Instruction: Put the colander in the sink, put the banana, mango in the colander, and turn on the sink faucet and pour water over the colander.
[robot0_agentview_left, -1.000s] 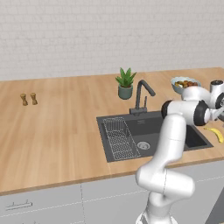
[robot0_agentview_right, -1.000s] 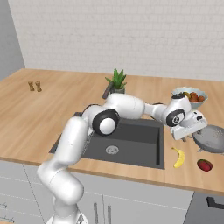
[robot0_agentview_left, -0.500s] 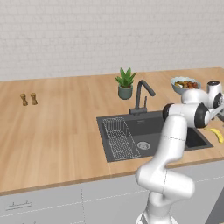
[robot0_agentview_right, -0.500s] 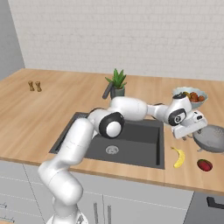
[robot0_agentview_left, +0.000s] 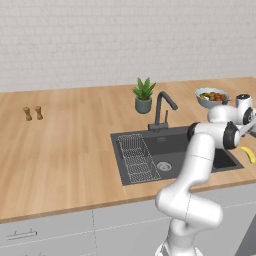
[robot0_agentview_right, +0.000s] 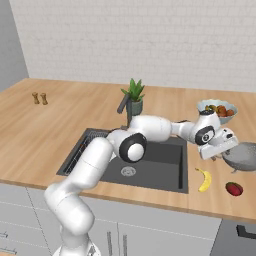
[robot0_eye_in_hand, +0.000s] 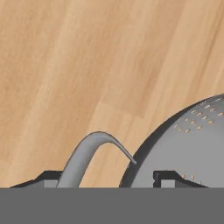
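Observation:
The light-grey colander rests on the wooden counter right of the sink, and in the hand view its perforated bowl and curved handle are close. My gripper is down at that handle, its fingertips apart: one beside the handle, the other in front of the bowl wall. From the right base view the gripper sits at the colander's left edge. The yellow banana and reddish mango lie on the counter in front. The dark faucet stands behind the sink. No water runs.
A wire rack lies in the sink's left part beside the drain. A fruit bowl stands behind the colander and a potted plant by the faucet. Two small shakers are far left. My arm reaches across the sink.
The hand has edged slightly right, closer to the colander. The colander has shifted slightly; the banana and mango have stayed where they were.

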